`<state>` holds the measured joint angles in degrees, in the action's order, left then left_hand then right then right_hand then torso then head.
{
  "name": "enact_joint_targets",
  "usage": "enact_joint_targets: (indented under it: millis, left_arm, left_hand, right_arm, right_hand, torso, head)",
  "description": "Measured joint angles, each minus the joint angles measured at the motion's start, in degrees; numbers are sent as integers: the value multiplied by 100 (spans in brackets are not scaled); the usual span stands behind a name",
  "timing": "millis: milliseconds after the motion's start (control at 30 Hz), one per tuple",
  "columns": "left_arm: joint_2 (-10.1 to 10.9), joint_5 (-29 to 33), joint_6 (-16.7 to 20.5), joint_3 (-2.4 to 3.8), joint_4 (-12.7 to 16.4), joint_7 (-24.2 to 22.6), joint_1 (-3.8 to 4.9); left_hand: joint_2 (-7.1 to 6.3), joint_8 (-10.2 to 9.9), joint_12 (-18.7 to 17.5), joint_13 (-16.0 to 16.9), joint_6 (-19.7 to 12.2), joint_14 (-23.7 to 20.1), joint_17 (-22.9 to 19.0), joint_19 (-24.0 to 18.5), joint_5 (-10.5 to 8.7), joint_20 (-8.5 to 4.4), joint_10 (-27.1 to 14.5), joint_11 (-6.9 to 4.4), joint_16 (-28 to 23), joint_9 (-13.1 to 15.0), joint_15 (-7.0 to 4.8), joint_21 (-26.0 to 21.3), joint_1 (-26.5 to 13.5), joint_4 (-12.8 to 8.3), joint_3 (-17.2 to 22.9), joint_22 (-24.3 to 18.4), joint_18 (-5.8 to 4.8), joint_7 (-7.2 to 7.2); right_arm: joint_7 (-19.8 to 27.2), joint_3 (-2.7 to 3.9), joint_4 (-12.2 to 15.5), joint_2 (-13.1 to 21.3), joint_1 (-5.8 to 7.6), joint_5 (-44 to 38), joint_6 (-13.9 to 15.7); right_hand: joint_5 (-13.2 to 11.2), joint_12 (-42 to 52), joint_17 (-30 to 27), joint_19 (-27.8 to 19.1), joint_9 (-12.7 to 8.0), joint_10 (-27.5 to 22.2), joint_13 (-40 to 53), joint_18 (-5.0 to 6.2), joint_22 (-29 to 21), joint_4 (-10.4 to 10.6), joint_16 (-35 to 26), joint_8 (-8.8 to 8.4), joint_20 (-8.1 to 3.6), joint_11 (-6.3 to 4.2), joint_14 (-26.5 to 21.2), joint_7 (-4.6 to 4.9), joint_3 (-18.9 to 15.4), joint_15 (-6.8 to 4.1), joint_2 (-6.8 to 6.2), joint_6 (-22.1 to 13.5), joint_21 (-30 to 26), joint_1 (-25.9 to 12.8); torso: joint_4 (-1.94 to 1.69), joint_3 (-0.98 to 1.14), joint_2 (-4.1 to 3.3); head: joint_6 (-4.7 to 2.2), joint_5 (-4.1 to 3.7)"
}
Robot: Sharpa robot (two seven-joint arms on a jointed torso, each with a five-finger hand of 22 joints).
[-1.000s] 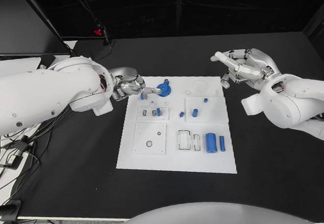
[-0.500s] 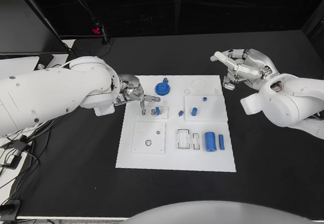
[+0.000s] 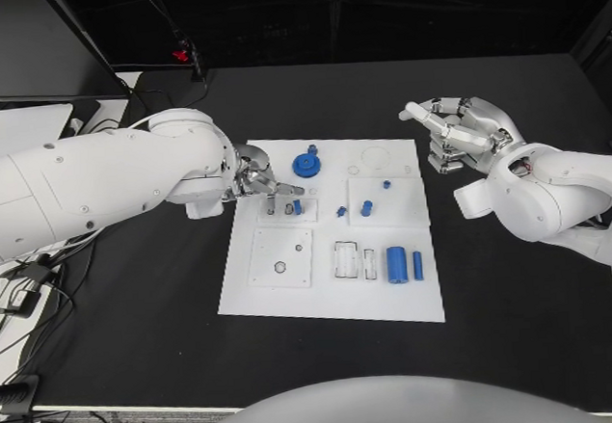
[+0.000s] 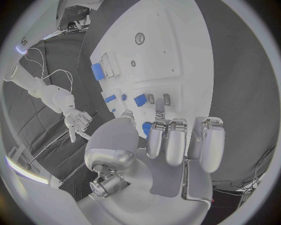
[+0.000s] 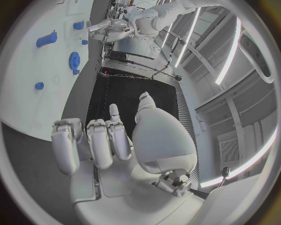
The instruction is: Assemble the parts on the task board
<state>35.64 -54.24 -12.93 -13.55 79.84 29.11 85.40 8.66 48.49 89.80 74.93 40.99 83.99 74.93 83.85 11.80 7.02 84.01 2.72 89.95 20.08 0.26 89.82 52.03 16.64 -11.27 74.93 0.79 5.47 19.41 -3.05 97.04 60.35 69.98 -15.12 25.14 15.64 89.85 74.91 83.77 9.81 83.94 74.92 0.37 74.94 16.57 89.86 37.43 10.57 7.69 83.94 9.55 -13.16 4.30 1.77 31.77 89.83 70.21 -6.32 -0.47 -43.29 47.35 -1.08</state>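
Several blue parts lie scattered on the task board in mid-table, and a brush from the left hand, whose narrowly parted fingers hover empty over the small blue piece near the board's left edge, could knock it askew. The right hand floats off the board's far right corner, fingers loosely curled around nothing.

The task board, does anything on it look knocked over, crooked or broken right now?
Nothing stands out. The task board lies flat on the table, and the blue parts such as the gear and the large cylinder sit on it undamaged. The left hand hovers at its edge.
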Motion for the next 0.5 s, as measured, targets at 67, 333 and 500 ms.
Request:
enact_joint_targets:
  millis: [67,333,500]
  left_arm:
    - [-42,-2,-12,0,-22,1,-8]
    - [-219,-5,-49,0,-100,-4,-37]
    - [-290,8,-55,0,-155,-4,-47]
  left_hand:
    - [-10,-44,0,0,20,8,0,19,30,-19,0,0,0,31,-31,0,77,1,-28,0,1,18]
    - [71,-133,0,-1,80,-1,-1,18,128,-18,-19,-19,0,127,-40,0,298,1,-28,-1,1,-1]
    - [91,-156,0,-1,80,-1,-1,18,151,-18,1,-40,0,142,-40,0,322,0,-28,-1,0,-1]
  right_arm:
    - [-10,0,-12,-5,-8,1,0]
    - [-75,-2,-39,-16,-27,4,0]
    - [-123,-2,-45,-31,-31,5,0]
  right_hand:
    - [0,0,0,0,0,0,0,0,0,0,0,0,0,0,0,0,0,0,0,0,0,0]
    - [28,0,0,0,-11,0,0,1,-1,0,0,0,0,0,0,0,0,0,0,0,0,0]
    - [29,0,0,0,-11,0,0,1,-1,0,0,0,0,0,0,0,0,0,0,0,0,0]
  torso:
    - [0,1,1]
    - [1,2,4]
    - [2,4,4]
  head:
    - [3,-7]
    - [13,-36]
    - [20,-54]
